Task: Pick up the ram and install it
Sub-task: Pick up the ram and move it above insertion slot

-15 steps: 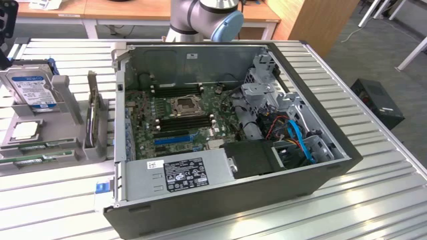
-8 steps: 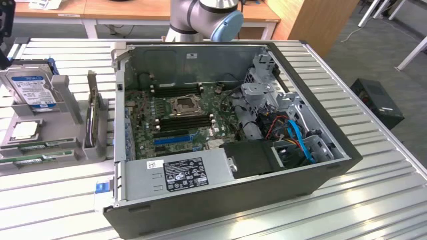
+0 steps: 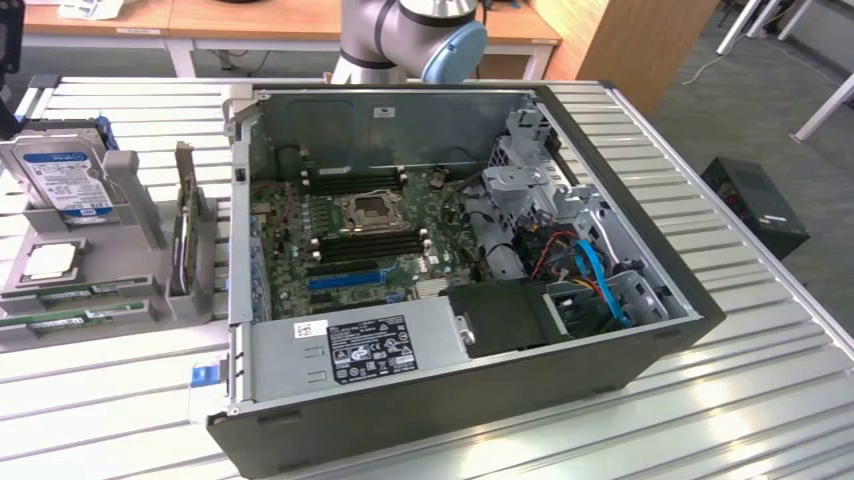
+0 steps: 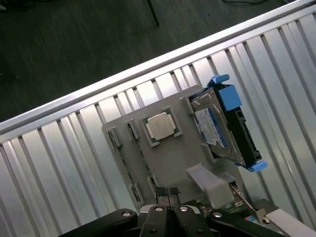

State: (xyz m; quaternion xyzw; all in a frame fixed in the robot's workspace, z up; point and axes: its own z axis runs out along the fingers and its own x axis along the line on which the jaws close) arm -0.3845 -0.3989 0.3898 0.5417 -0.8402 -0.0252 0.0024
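Two ram sticks lie edge-up in the front of a grey parts holder (image 3: pixel 134 180) at the exterior view's left; the nearer ram (image 3: pixel 60 318) is a thin green strip, with the other ram (image 3: pixel 80 292) just behind it. My gripper (image 4: pixel 170 193) hangs above the same holder (image 4: pixel 173 158), its fingers shut together with nothing between them. The open computer case (image 3: pixel 641 360) lies on its side mid-table, and its motherboard (image 3: pixel 300 255) shows black memory slots (image 3: pixel 367 245) beside the processor socket (image 3: pixel 370 211).
On the holder sit a loose processor (image 4: pixel 160 126), a hard drive (image 4: pixel 210 126) in a blue bracket (image 4: pixel 228 96) and an upright expansion card (image 3: pixel 187 225). The arm's base (image 3: pixel 400 30) stands behind the case. The ribbed metal table (image 3: pixel 747 400) ends at a rail (image 4: pixel 148 66).
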